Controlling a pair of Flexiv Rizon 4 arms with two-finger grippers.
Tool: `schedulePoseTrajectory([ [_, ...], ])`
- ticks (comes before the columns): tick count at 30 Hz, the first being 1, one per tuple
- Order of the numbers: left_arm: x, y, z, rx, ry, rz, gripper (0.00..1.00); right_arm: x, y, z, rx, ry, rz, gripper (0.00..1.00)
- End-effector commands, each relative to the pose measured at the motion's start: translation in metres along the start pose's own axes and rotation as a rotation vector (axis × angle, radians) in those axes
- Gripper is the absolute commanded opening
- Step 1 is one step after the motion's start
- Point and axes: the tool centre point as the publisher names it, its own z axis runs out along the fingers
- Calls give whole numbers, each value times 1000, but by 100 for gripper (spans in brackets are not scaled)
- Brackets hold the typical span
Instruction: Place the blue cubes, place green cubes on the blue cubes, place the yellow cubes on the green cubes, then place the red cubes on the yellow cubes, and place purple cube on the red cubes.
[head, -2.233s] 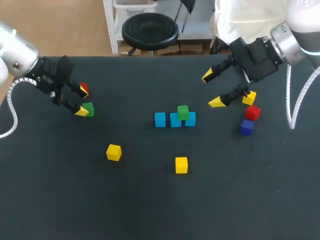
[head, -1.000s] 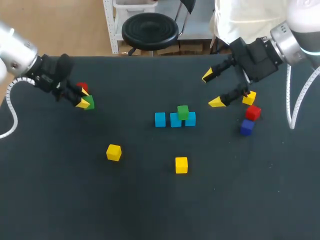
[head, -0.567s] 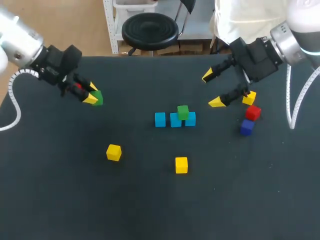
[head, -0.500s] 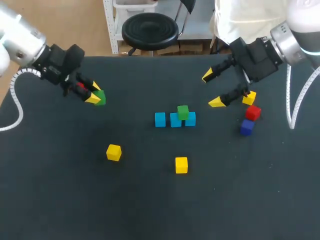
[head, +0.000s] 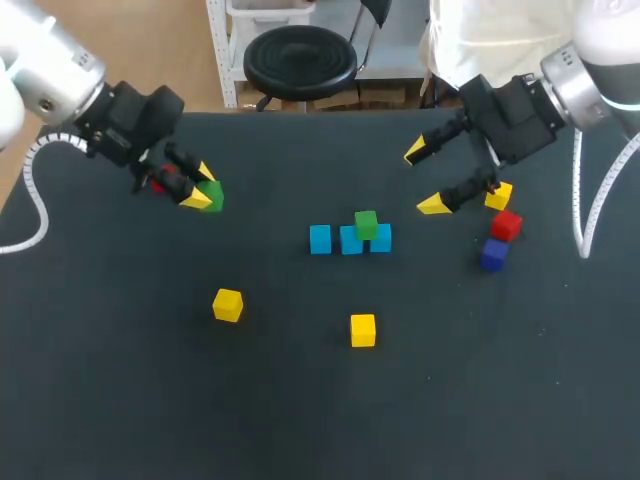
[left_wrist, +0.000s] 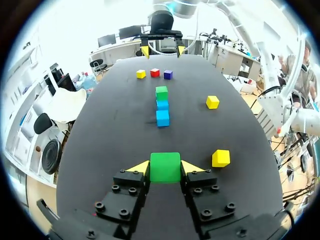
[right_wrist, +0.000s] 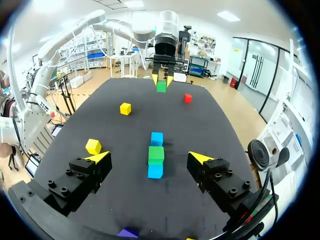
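Overhead, upper left: grasping a green cube (head: 212, 194) in the left gripper (head: 205, 188), apparently bound for the blue cubes (head: 349, 240) at centre; right gripper (head: 425, 178), upper right, spread open and empty. Left wrist: calls for setting down squarely beside the stacked green cube (left_wrist: 161, 93) ahead. Right wrist: purple cube (right_wrist: 129, 232) beneath the gripper cut off, barely readable.

One green cube (left_wrist: 165, 167) in the left tool (head: 203, 186), another green cube (head: 366, 224) atop the row of three blue cubes (head: 320, 239)
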Motion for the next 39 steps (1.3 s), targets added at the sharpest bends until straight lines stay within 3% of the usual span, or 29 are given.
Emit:
schedulePoseTrajectory([
  [1,0,-1,0,-3,1,1,0,0,0,0,1,1,1,100],
  [20,0,-1,0,-3,1,1,0,0,0,0,1,1,1,100],
  [25,-9,-33,2,-64,20,-2,0,0,0,0,1,1,1,100],
  [33,-31,-82,7,-70,-93,-34,0,0,0,0,1,1,1,100],
  [39,-46,-98,25,-110,-9,-46,0,0,0,0,1,1,1,100],
])
